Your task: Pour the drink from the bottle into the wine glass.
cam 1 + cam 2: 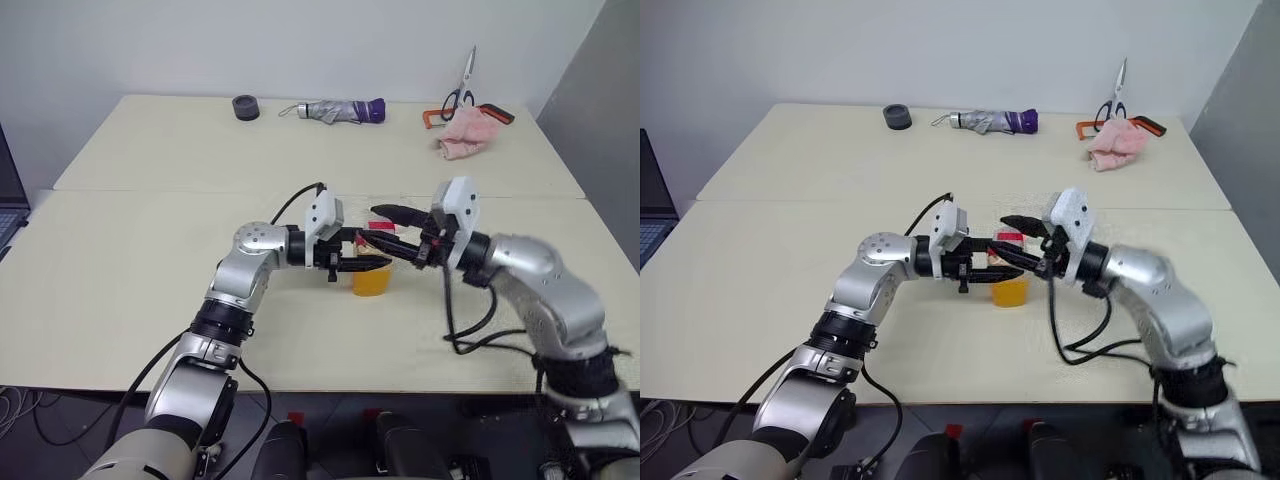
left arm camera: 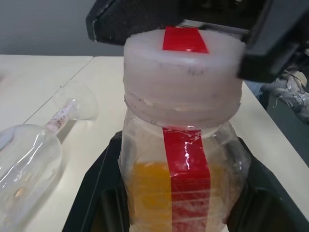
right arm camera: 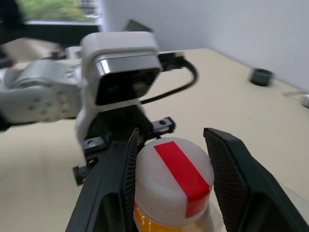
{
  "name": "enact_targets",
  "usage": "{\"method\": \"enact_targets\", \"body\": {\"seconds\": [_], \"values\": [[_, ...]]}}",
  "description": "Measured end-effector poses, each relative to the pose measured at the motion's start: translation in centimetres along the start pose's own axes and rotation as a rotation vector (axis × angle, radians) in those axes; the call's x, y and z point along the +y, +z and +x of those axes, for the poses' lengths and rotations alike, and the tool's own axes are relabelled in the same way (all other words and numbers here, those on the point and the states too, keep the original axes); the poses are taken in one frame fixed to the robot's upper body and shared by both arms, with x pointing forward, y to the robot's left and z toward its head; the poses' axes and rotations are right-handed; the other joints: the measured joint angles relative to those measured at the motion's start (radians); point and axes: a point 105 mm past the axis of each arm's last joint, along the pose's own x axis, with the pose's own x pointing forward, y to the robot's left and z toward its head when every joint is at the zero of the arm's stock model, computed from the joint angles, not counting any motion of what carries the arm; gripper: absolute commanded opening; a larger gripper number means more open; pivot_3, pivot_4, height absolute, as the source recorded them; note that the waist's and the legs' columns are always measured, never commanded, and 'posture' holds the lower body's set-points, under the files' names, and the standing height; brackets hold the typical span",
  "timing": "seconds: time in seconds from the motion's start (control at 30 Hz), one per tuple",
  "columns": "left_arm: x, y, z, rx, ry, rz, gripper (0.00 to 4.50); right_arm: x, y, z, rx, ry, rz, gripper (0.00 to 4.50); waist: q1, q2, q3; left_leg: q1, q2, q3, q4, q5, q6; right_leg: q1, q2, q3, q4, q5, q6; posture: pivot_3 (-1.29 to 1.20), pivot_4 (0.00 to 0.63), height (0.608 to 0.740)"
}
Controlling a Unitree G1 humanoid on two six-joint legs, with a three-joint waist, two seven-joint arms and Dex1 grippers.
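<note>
Left wrist view: my left gripper (image 2: 178, 203) grips the small clear plastic bottle (image 2: 179, 179) of bright orange drink (image 2: 145, 193), mid-table, upright. My right gripper (image 3: 171, 186) straddles its white, red-striped cap (image 3: 171, 179) (both fingers touching). Left of it, a clear wine glass (image 2: 29, 159) lies sideways.

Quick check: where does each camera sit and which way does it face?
Left eye, right eye: on the head, facing forward and down at the table; both arms show.
Left wrist: on the left gripper, looking along it at the bottle it holds, glass lying beyond.
Right wrist: on the right gripper, looking over the cap at the left gripper.
Shared: both wrist views show the cap.
</note>
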Motion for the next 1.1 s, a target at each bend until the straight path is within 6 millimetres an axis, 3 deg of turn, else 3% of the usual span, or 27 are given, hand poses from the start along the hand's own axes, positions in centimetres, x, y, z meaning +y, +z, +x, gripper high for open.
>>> {"method": "enact_targets", "body": {"seconds": [0.23,0.33,0.47,0.63,0.73,0.97,1.1], "values": [[-0.3,0.1,0.2,0.007,-0.017,0.011,1.92,-0.3,0.1,-0.4,0.015,0.123,0.012,1.81,0.001,0.000,0.000,-0.001,0.000,0.000,0.000,0.000,0.000,0.000,-0.001,0.000,0.000,0.000,0.000,0.00,0.150,0.740],[-0.3,0.3,0.2,0.006,-0.016,0.017,1.92,-0.1,0.1,-0.6,0.021,0.107,0.015,2.79,0.002,0.000,0.000,0.000,-0.001,0.000,0.000,0.000,0.000,0.000,-0.002,0.000,0.001,0.000,0.000,0.00,0.150,0.740],[0.3,0.8,-0.7,0.004,0.025,0.037,1.92,0.3,-1.4,-1.4,0.037,0.046,0.104,4.23,0.002,0.001,0.001,-0.001,-0.001,0.000,0.000,0.000,0.000,0.000,-0.003,0.000,0.001,0.000,0.000,0.00,0.150,0.740],[0.4,0.8,-0.7,-0.001,0.034,0.037,1.92,1.0,1.2,-3.0,-0.035,-0.042,0.078,4.23,0.004,0.001,0.001,-0.001,-0.002,-0.001,0.000,0.000,0.000,0.000,-0.003,0.000,0.001,0.000,0.000,0.00,0.150,0.740],[0.5,0.8,-0.7,-0.001,0.039,0.037,1.92,1.7,1.5,-3.5,-0.052,-0.142,0.091,4.23,0.003,0.001,0.001,-0.001,-0.002,-0.001,0.000,0.000,0.000,0.000,-0.003,0.000,0.001,0.000,0.000,0.00,0.150,0.740],[0.7,0.6,-0.2,-0.016,0.050,0.021,1.92,2.0,1.3,-0.7,-0.126,-0.487,0.154,4.23,0.000,0.001,0.001,0.000,-0.002,-0.001,0.001,0.000,0.000,0.000,-0.003,0.000,0.003,0.000,0.000,0.00,0.150,0.740],[1.1,0.7,0.2,-0.021,0.046,0.020,1.92,2.1,0.4,0.2,-0.086,-0.560,0.157,4.23,0.001,0.001,0.001,-0.001,-0.004,-0.001,0.001,0.000,0.000,0.000,-0.004,0.000,0.002,0.000,0.000,0.00,0.150,0.740]]}}
